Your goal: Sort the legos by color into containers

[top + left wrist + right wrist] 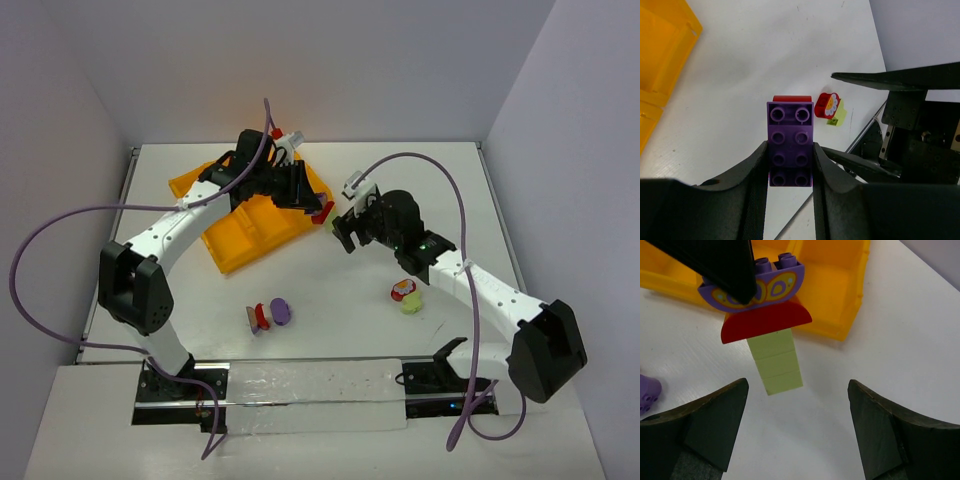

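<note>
My left gripper (pixel 308 198) is shut on a mixed cluster held above the table, just off the orange-yellow tray's (pixel 245 225) right corner. The cluster is a purple brick (pixel 790 145) between my fingers, a red curved piece (pixel 765 322) under it and a yellow-green brick (pixel 775 365) at the end. My right gripper (pixel 345 228) is open and empty, its jaws wide apart just short of the yellow-green end (pixel 797 425). A red and purple cluster (pixel 268 315) lies on the table at the front. A red and yellow-green cluster (pixel 405 295) lies beside my right arm.
The tray's cells (pixel 840 290) lie just behind the held cluster in the right wrist view. A loose purple piece (pixel 647 392) shows at that view's left edge. Grey walls close in the table on three sides.
</note>
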Controlling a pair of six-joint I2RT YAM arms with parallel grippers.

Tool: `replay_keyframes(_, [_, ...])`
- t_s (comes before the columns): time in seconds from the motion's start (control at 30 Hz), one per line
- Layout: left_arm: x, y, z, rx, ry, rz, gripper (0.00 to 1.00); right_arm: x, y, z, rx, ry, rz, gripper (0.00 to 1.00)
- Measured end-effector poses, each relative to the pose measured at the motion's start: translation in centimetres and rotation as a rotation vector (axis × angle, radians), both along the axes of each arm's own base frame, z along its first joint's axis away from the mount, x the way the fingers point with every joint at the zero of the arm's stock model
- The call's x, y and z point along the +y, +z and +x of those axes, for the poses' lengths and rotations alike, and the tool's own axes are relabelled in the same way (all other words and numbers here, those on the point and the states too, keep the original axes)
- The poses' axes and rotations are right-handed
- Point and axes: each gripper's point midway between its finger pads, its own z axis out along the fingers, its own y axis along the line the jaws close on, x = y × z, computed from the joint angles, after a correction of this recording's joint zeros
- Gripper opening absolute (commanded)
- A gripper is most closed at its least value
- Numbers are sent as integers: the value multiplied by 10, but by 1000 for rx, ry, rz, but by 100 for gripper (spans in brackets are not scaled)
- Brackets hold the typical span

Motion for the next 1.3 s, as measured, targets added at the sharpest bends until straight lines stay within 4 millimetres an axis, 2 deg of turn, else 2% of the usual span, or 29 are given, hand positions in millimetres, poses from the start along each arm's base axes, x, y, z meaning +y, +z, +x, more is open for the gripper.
replay_keyframes(0.17, [3, 7, -5, -8, -6, -1, 0, 16, -1, 3, -5, 48, -15, 85])
replay_keyframes(0.27, [4, 11, -7, -16, -8, -6, 0, 27, -2, 2, -6, 77, -20, 80])
replay_keyframes(0.53, [5, 15, -11, -23, -24, -15, 0, 43, -10, 1, 9, 109, -18, 54])
replay_keyframes(0.73, [5, 14, -12, -28, -31, -13, 0, 44, -7, 3, 5, 91, -2, 44])
replay_keyframes(0.77, [5, 15, -11, -31, -33, -14, 0, 43, -7, 4, 5, 89, -1, 38])
replay_keyframes(0.83, [5, 15, -10, -35, -34, -16, 0, 44, -7, 4, 8, 86, 3, 12])
replay_keyframes(0.9, [5, 16, -10, -36, -36, -17, 0, 44, -7, 4, 9, 82, 5, 2])
replay_keyframes(1.13, [6, 14, -10, -47, -43, -10, 0, 42, -10, 4, 19, 42, 32, 0])
replay_keyframes(1.3, [10, 13, -9, -43, -37, -8, 0, 31, -25, -5, 41, -7, 50, 0])
